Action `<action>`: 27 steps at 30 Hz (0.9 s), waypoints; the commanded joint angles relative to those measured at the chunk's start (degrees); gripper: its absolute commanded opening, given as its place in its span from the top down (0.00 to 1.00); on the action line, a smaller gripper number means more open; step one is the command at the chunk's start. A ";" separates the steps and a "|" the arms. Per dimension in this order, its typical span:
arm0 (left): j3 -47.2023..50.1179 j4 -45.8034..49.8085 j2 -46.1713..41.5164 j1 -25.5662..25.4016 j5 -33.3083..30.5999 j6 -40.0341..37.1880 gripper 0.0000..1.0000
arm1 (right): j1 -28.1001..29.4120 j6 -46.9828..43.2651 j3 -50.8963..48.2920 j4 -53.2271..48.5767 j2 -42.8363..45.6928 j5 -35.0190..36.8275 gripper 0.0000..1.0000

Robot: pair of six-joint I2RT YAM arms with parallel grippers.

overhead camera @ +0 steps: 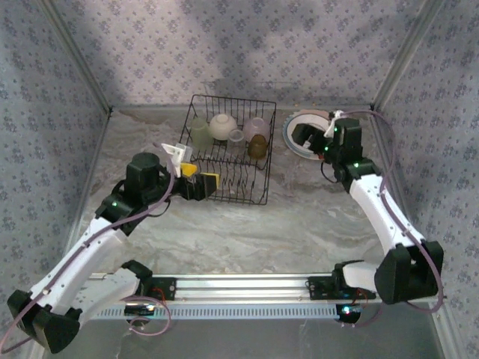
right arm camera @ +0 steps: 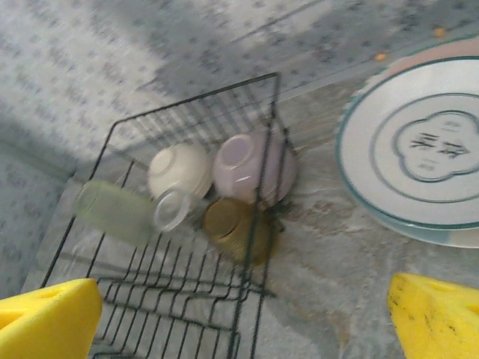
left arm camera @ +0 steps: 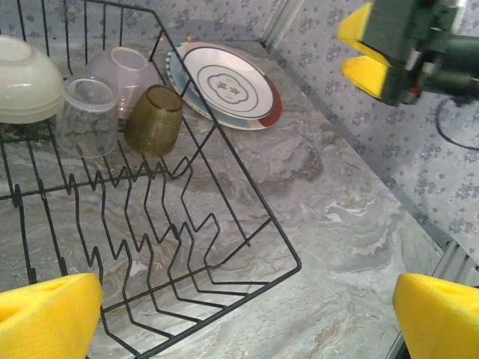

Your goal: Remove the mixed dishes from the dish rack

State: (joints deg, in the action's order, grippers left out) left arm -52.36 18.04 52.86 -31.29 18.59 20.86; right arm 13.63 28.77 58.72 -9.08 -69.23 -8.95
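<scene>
The right pincer is seen spread wide and empty above the stacked plates, set on the table just right of the dish rack; the left pincer, likewise spread and empty, is held at the rack's near-left corner; the amber cup, tipped against the lavender bowl at the rack's far right, is judged nearer the right arm.

A grey, marble-veined tabletop is boxed in on three sides by walls papered in pale lavender floral print. Slim metal posts rise from its far corners. A ribbed aluminium rail runs along its near edge. The light is soft.
</scene>
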 commanded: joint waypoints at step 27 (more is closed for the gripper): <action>-34.58 15.53 41.02 2.79 -30.31 3.40 0.01 | 14.19 -7.66 -10.16 11.62 4.54 -4.42 0.00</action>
State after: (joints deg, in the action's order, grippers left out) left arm -84.20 33.26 92.03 -29.10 -7.77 23.66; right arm 27.53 21.54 49.12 0.73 -64.71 -12.36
